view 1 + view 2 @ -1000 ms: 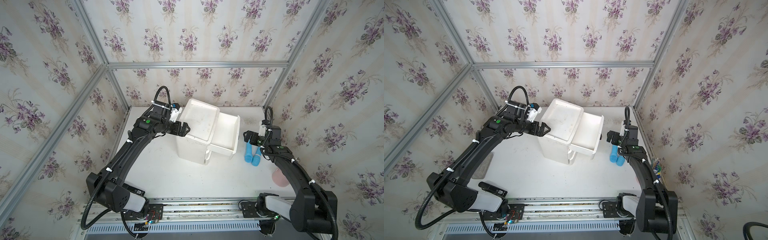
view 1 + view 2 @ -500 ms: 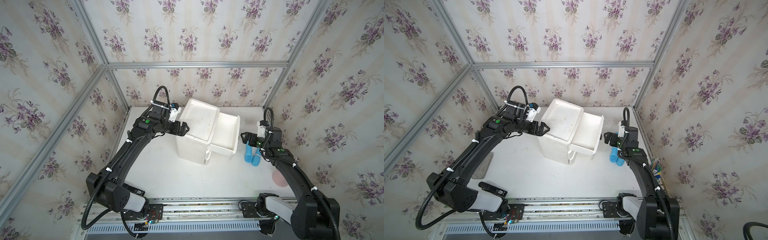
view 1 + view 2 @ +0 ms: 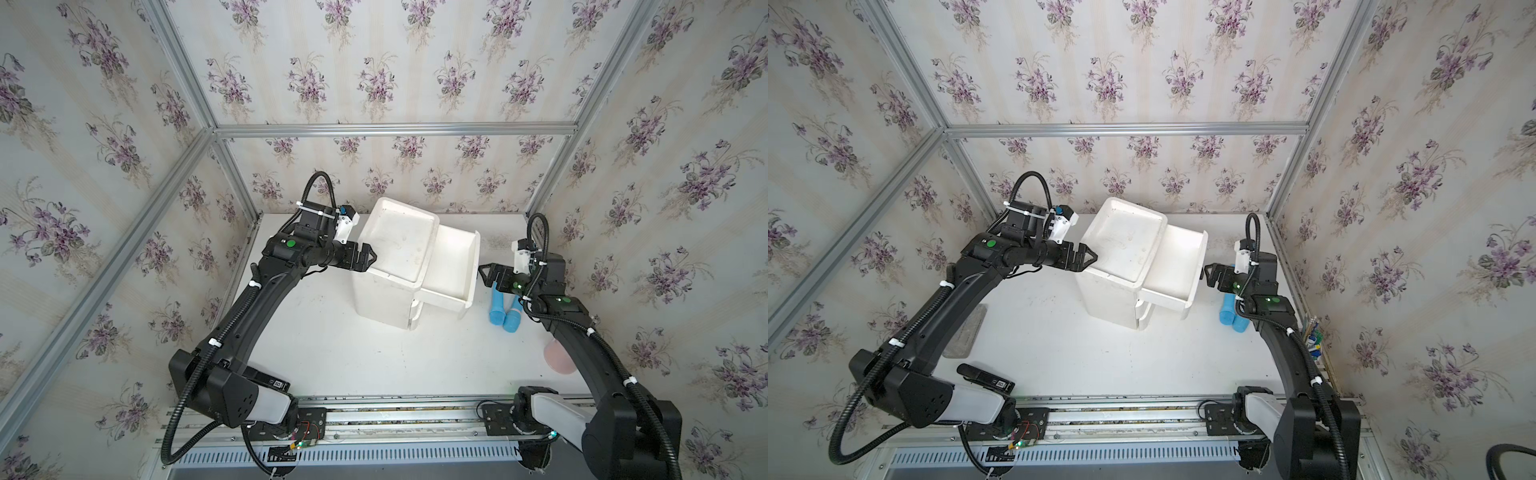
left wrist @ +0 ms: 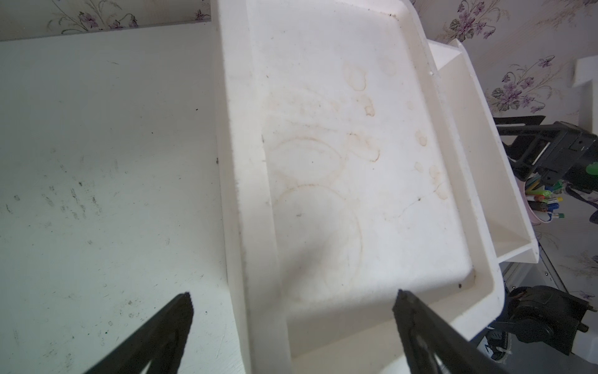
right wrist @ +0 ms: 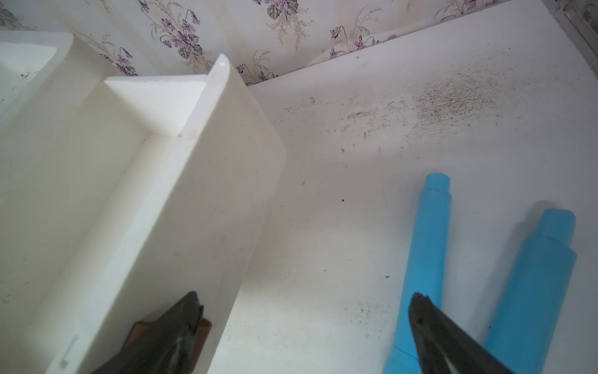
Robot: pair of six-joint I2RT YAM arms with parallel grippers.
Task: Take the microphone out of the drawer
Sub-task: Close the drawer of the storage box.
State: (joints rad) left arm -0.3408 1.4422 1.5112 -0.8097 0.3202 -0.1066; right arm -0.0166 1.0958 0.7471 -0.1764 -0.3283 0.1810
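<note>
Pink cup, black device

the drawer stands pulled out, two blue microphones lying on the table beside it.

So the white boxy drawer cabinet looks like smooth moulded plastic with a soft satin sheen, but its recessed top is covered in brownish ring stains. Its pulled-out white drawer is the same plastic, clean and smooth inside. The light-blue tube-shaped microphone and its light-blue twin look totally matt, kinda foamy or rubbery, really dull. The flat white tabletop is a matt board, scuffed and speckled with dark grit. The silvery frame bars are brushed metal, aluminium by the look. The floral wallpaper is matt paper. The black robot arms have matt plastic shells, with glossier white covers near the bases.
</note>
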